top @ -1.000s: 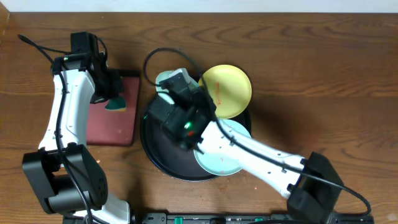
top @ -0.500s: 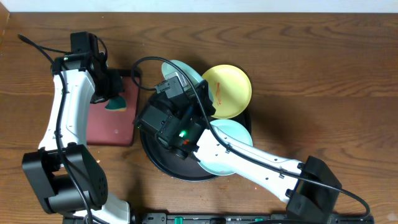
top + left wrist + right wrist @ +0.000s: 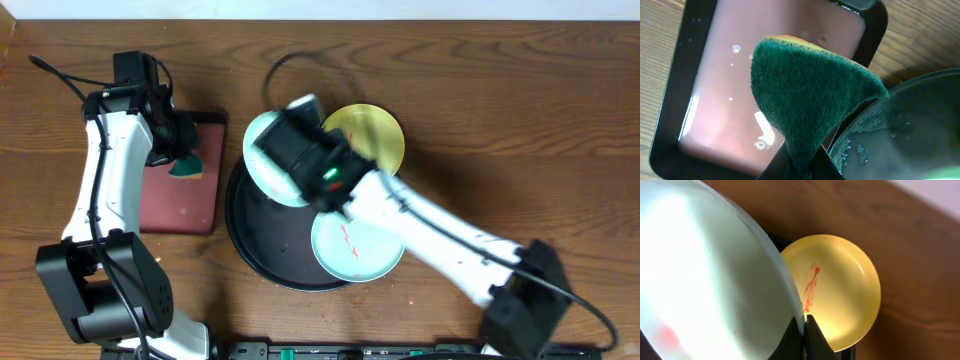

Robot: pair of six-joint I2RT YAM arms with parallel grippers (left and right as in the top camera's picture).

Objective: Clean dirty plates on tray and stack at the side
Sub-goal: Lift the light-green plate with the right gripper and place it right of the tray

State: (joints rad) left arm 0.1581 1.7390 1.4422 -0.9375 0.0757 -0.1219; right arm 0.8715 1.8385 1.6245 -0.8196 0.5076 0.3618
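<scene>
My right gripper (image 3: 803, 325) is shut on the rim of a pale mint green plate (image 3: 710, 285) and holds it lifted and tilted above the black tray (image 3: 260, 235); the plate also shows in the overhead view (image 3: 268, 158). A yellow plate (image 3: 375, 140) with a reddish smear (image 3: 810, 287) lies at the tray's far right. A second mint plate (image 3: 360, 248) with red smears lies at the tray's near right. My left gripper (image 3: 805, 167) is shut on a green sponge (image 3: 805, 95) above the small reddish-brown tray (image 3: 725, 80), left of the black tray (image 3: 920, 130).
The reddish-brown tray (image 3: 185, 185) holds soapy water with bubbles. The black tray's inside looks wet with foam near its left rim. Wooden tabletop (image 3: 520, 120) lies all around. A black cable loops above the right arm.
My right gripper turned almost in place with the mint plate, which now tilts over the tray's far-left rim. The left arm and sponge have not moved.
</scene>
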